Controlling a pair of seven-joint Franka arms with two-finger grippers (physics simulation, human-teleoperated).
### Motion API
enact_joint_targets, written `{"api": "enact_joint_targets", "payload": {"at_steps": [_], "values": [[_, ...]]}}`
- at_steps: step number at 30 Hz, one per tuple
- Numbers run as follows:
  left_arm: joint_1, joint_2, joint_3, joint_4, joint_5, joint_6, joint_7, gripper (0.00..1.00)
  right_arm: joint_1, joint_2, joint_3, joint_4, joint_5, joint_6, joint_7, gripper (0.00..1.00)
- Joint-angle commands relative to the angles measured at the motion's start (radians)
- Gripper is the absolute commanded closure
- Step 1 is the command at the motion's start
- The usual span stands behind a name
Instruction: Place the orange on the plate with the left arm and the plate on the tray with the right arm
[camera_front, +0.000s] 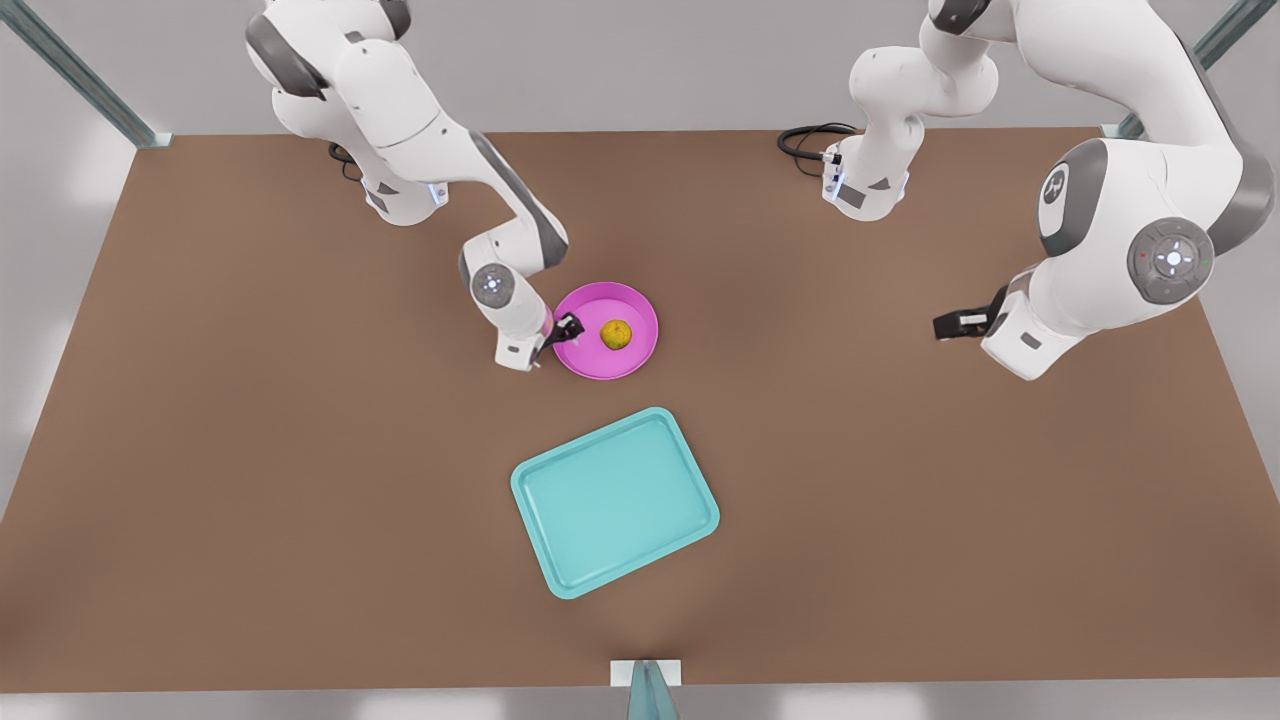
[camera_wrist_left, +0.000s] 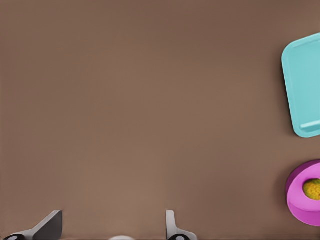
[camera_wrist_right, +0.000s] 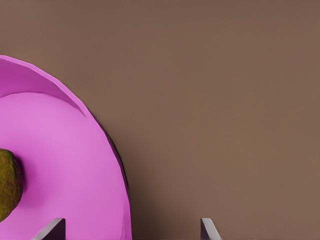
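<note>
Teal and glossy, the tray (camera_front: 615, 502) lies nearest the front edge of the brown table (camera_front: 300, 450). It is a rectangle with rounded corners and a raised rim, turned askew, with nothing on it.

Past it, and apart from it, sits the plate (camera_front: 632, 308), a round magenta-pink dish, shallow, with a rim that rises all the way round. It is smaller than the tray. The orange (camera_front: 616, 335) rests inside it, about in the middle. The fruit is small and round, yellow-orange with dull greenish mottling, and takes up only a little of the dish. In my right wrist view its skin looks rough and more olive than orange.

My right gripper (camera_front: 566, 328) is at the plate's edge on the front view's left. My fingers (camera_wrist_right: 207, 229) are spread, and the pink rim runs between them, one tip over the dish's inside and the other over bare table outside it. I am not clamped on the rim. I cannot tell if either tip touches the dish.

My left gripper (camera_front: 955, 324) hangs well off toward the front view's right, over bare table. Its two fingers (camera_wrist_left: 50, 225) are parted too, with nothing between them. From that wrist I see the tray and the plate with the orange far off at the side, the two apart from each other.

Farthest back, both arm bases stand along the table's rear edge, each with a black cable (camera_front: 805, 140) looped beside it.
</note>
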Motion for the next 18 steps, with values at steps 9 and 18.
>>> {"api": "enact_joint_targets", "payload": {"at_steps": [9, 18], "values": [[-0.002, -0.001, 0.000, 0.000, -0.001, -0.022, 0.120, 0.00, -0.005, 0.007, 0.011, 0.013, 0.002, 0.014, 0.079, 0.64], [0.000, -0.003, -0.015, 0.000, -0.001, -0.031, 0.117, 0.00, -0.024, 0.017, 0.036, 0.025, 0.001, -0.021, 0.071, 0.79]]}}
